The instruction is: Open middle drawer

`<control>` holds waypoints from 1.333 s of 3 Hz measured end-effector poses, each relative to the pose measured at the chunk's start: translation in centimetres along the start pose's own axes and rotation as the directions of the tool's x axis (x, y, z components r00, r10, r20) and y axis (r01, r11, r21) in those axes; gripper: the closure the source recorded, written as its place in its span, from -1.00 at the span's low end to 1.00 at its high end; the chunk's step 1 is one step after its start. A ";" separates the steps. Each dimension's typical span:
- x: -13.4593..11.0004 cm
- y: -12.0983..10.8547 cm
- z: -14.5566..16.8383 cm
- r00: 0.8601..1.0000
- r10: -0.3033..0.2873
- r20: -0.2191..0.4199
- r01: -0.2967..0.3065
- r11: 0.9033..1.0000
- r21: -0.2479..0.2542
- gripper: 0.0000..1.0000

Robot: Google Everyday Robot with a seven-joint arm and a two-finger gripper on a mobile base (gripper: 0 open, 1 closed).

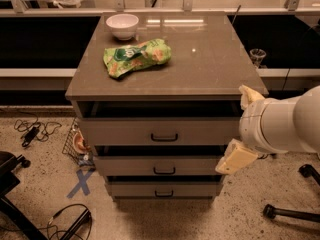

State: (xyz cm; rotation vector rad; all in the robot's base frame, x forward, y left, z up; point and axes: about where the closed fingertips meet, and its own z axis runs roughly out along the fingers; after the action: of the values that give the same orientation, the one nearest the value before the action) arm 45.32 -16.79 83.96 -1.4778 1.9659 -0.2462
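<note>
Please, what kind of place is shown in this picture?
Probably a robot test lab, not a home kitchen: a blue tape cross marks the speckled floor, loose cables lie beside the drawer cabinet, and the gripper hangs at its right side near the middle drawer.

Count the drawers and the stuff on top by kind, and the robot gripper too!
Drawers: 3, top drawer, middle drawer, bottom drawer
White bowl: 1
Green snack bag: 1
Gripper, right of the drawers: 1
Total: 6
</note>
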 end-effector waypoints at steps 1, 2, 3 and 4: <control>0.4 0.7 1.5 1.000 -0.014 -0.026 0.014 1.000 -0.004 -1.00; 1.7 3.2 5.7 0.997 -0.048 -0.062 0.047 0.999 -0.015 -1.00; 6.5 6.5 11.2 0.993 -0.085 -0.088 0.086 0.996 0.010 -1.00; 14.4 5.7 17.1 0.979 -0.172 -0.114 0.177 0.984 0.033 -1.00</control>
State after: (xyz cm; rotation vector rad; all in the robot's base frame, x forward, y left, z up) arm 48.97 -23.96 62.35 -1.6417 1.9043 -0.4529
